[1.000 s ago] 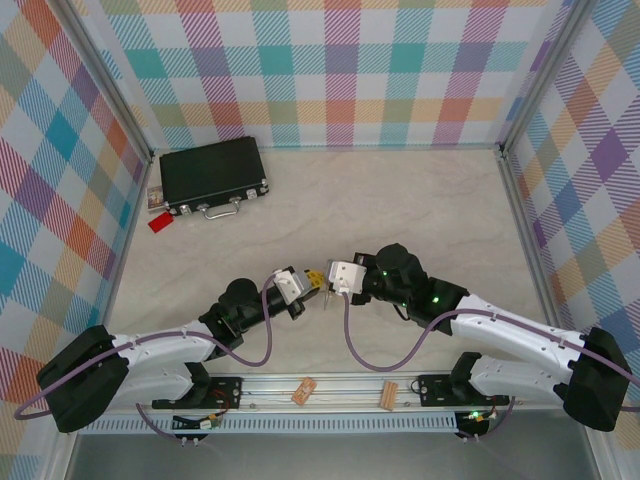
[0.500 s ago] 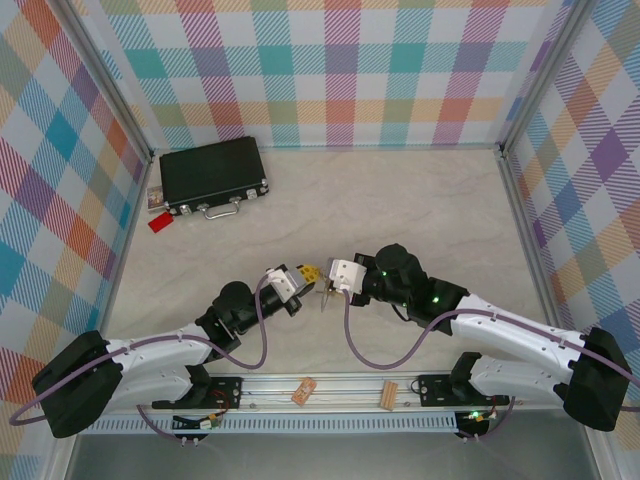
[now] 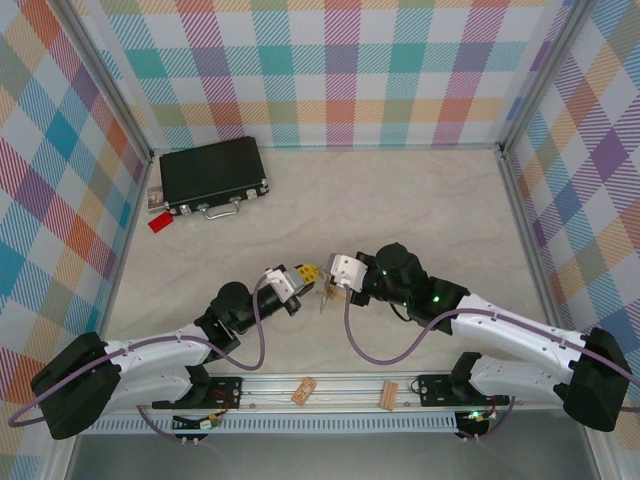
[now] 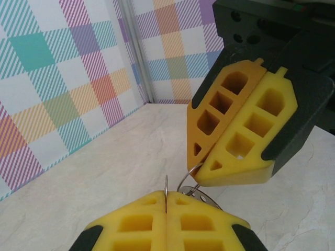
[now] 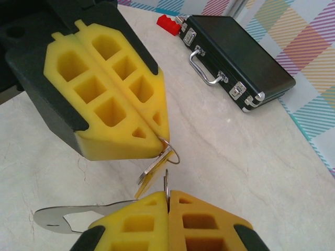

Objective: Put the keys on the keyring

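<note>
My two grippers meet tip to tip above the middle of the table. The left gripper [image 3: 308,274] [image 4: 166,196] [image 5: 161,138] is shut on a small wire ring [image 5: 171,151]. From that ring hangs one of the keys [image 5: 153,172], yellow-headed. The right gripper [image 3: 331,281] [image 5: 168,196] [image 4: 199,171] is shut on the keyring [image 5: 57,217]. This is a flat grey metal piece sticking out to the left, with a thin wire loop [image 5: 166,183] standing edge-on from its pads. The keyring's holed metal plate [image 4: 209,197] lies just beyond my left fingertips. The two rings sit a small gap apart.
A black case [image 3: 213,175] [image 5: 235,52] with a silver handle lies at the back left, a small red toy brick beside it. Two wooden clips [image 3: 304,390] [image 3: 388,395] rest on the front rail. Plaid walls enclose the table.
The left gripper has drawn back slightly to the left and up. The right gripper has turned a little in place. Both stay shut.
</note>
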